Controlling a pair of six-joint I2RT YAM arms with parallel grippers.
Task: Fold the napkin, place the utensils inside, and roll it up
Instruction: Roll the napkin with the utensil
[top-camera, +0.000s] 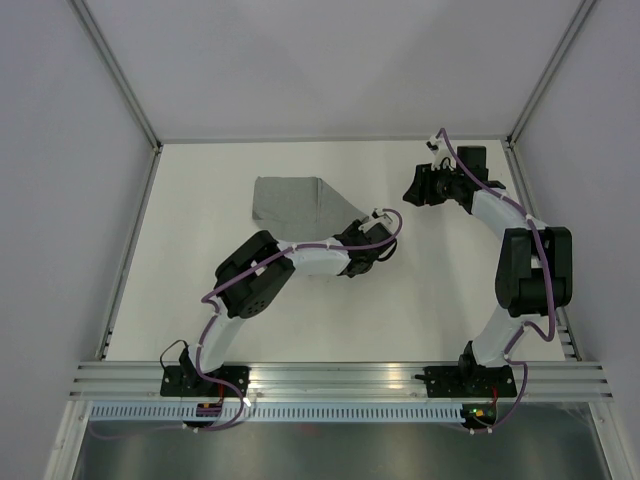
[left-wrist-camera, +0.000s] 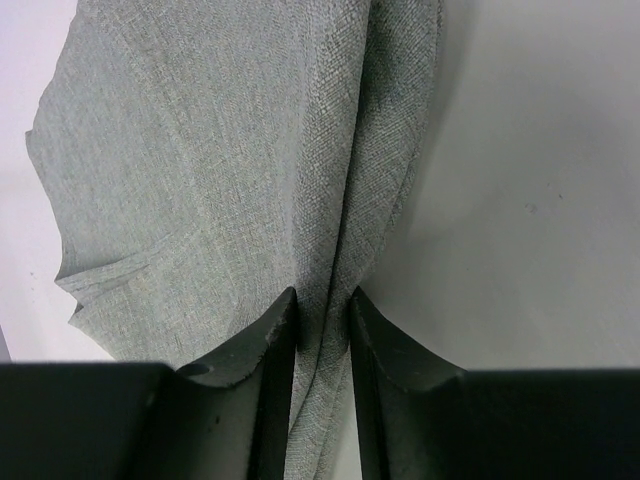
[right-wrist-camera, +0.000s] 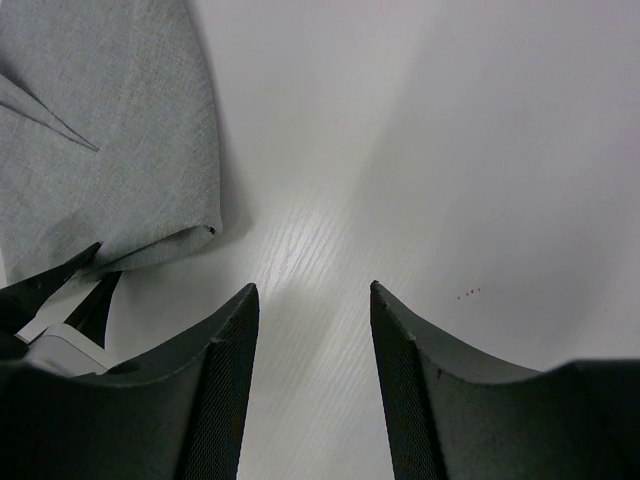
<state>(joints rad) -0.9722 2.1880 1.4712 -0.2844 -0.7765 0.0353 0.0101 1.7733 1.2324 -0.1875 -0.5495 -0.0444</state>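
Under the napkin (top-camera: 290, 203) spreads the white table (top-camera: 300, 320), by far the biggest thing in the overhead view, bare on the napkin's near side and to its right.

Next in size are the arms. The left arm (top-camera: 250, 275) rises on the near side of the napkin and bends up and rightward to reach the napkin's right-hand tip. The right arm (top-camera: 530, 265) stands well to the right of the napkin, and its forearm turns back leftward toward that same tip.

The napkin itself is plain grey cloth lying on the far half of the table. Its left part lies flat and squarish. Its right part is drawn out into a tapering point, with a crease where the two parts meet.

The left gripper (top-camera: 368, 225) sits at that point. Seen from the left wrist, the left gripper (left-wrist-camera: 322, 300) is clamped on the napkin (left-wrist-camera: 230, 150): a gathered fold of cloth runs down between its dark fingers (left-wrist-camera: 265, 345) and fills the narrow slot.

The right gripper (top-camera: 415, 188) hangs just right of the napkin's tip, apart from it. From the right wrist, the right gripper (right-wrist-camera: 312, 295) stands spread with only bare table between its fingers (right-wrist-camera: 225, 360), and the napkin (right-wrist-camera: 100, 150) lies off to their left.
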